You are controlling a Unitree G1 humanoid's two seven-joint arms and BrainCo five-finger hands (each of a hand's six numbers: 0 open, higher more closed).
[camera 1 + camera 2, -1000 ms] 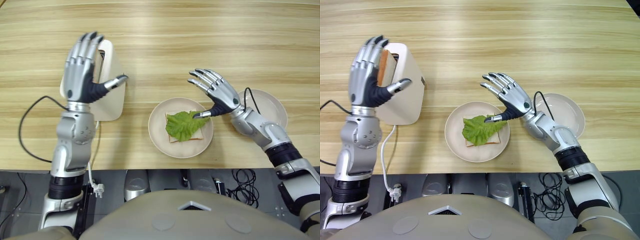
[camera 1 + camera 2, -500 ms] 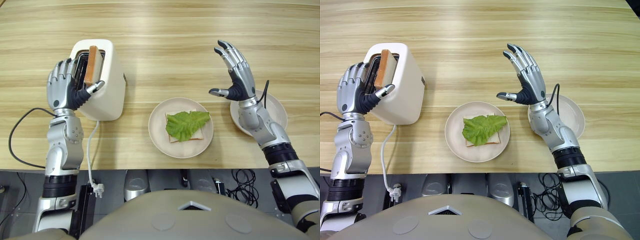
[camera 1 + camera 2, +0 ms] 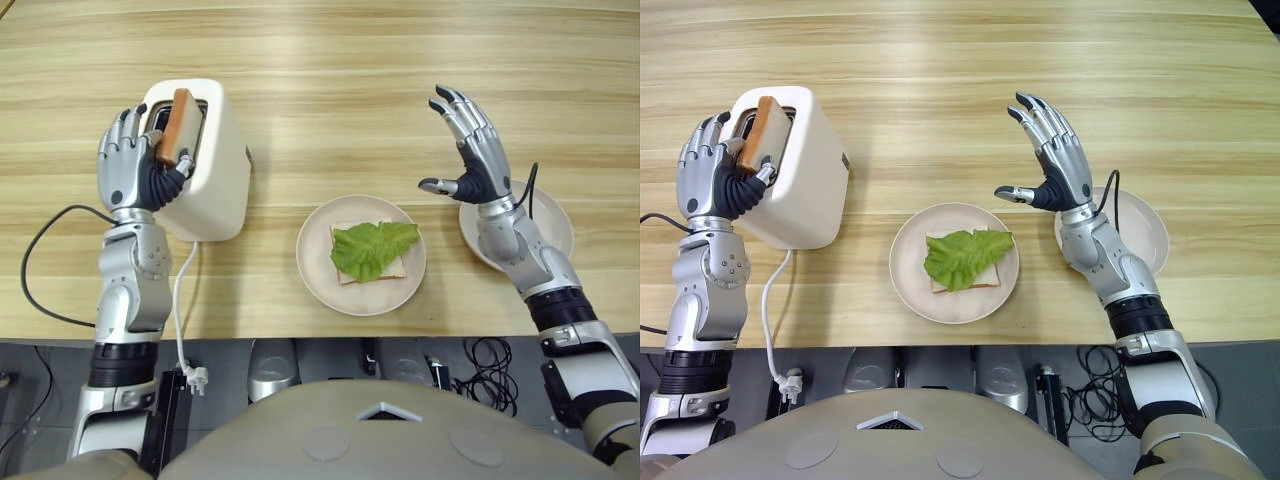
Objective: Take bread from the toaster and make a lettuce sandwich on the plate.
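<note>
A white toaster [image 3: 205, 165] stands at the table's left with a slice of bread [image 3: 177, 122] sticking up out of its slot. My left hand [image 3: 132, 165] is at the toaster's left side, its fingers curled around that slice. On the round plate [image 3: 318, 272] in the middle lies another slice of bread [image 3: 347, 273] with a green lettuce leaf [image 3: 370, 247] on top. My right hand [image 3: 472, 150] hangs open above the table, right of the plate, holding nothing.
A second, smaller plate [image 3: 546, 215] sits at the right under my right forearm. The toaster's cable [image 3: 40, 260] loops off the table's front left edge. Bare wooden table [image 3: 350, 90] stretches behind everything.
My left hand came down from above the toaster and closed on the bread, which now leans right. My right hand lifted off the lettuce and moved up and right.
</note>
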